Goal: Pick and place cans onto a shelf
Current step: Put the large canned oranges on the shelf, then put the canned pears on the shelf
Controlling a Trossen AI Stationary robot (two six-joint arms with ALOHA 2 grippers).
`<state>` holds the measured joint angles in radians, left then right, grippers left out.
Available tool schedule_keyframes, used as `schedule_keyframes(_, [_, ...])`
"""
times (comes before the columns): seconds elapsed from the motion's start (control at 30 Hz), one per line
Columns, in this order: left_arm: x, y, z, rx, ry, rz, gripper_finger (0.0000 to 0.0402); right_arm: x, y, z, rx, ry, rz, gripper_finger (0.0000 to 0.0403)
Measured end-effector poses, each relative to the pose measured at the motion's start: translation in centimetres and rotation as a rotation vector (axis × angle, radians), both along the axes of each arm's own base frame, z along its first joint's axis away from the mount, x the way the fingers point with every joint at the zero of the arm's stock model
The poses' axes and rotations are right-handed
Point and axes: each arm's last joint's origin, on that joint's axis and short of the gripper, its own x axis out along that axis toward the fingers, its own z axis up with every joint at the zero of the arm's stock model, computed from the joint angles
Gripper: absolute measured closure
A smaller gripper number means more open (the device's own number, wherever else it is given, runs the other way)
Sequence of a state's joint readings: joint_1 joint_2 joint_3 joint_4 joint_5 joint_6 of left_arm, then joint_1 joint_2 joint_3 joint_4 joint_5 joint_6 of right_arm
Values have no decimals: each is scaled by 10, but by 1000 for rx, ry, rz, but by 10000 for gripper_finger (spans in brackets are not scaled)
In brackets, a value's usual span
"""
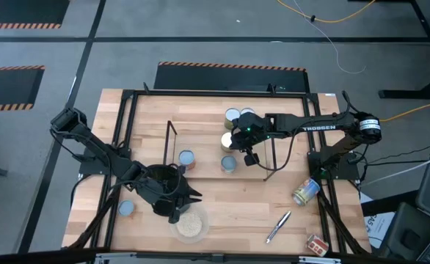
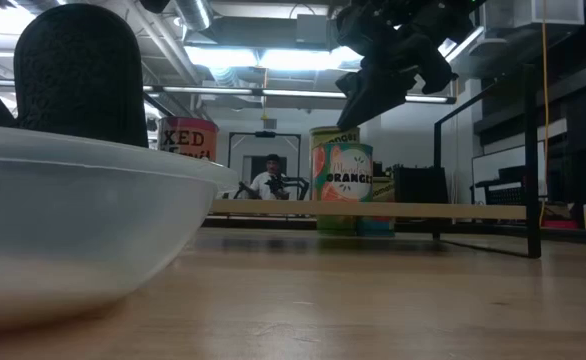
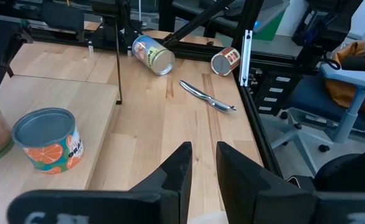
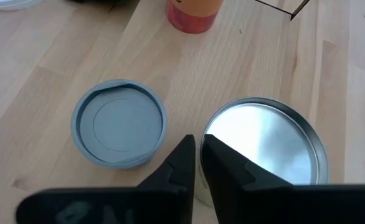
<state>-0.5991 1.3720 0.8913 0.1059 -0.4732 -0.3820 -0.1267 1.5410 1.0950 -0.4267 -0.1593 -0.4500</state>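
**Cans partly shelved, most still loose**

Low black-wire shelf with light wooden boards (image 1: 200,150) sits mid-table. Right gripper (image 1: 247,155) hovers over its right end, fingers nearly together, holding nothing, directly above a silvery-topped can (image 4: 263,146) beside a pale-blue-topped can (image 4: 119,130). About four cans cluster at that end; which tier each is on is unclear from above.

Left to do, by my judgement:
- blue-topped orange-label can (image 3: 47,138) near the shelf's left end
- pale-blue-topped can (image 1: 126,208) at the table's left
- green-yellow labelled can lying on its side (image 1: 305,191)
- small red-label can tipped near the front-right corner (image 1: 317,244)

Left gripper (image 3: 201,167) waits over the clear bowl of pale grains (image 1: 189,225), fingers slightly parted, empty. Roughly half done.
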Motion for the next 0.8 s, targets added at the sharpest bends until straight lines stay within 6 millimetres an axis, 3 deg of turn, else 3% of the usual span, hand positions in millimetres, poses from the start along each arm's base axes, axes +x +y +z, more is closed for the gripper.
schedule_keyframes(0.23, [0,0,0,0,0,1,335,0,0,0,0,1,0,327])
schedule_keyframes(0.5, [0,0,0,-1,0,1,335,-1,0,1,-2,-1,-2,324])
schedule_keyframes(0.8, [0,0,0,-2,-1,1,335,-4,0,20,-8,-40,-3,324])
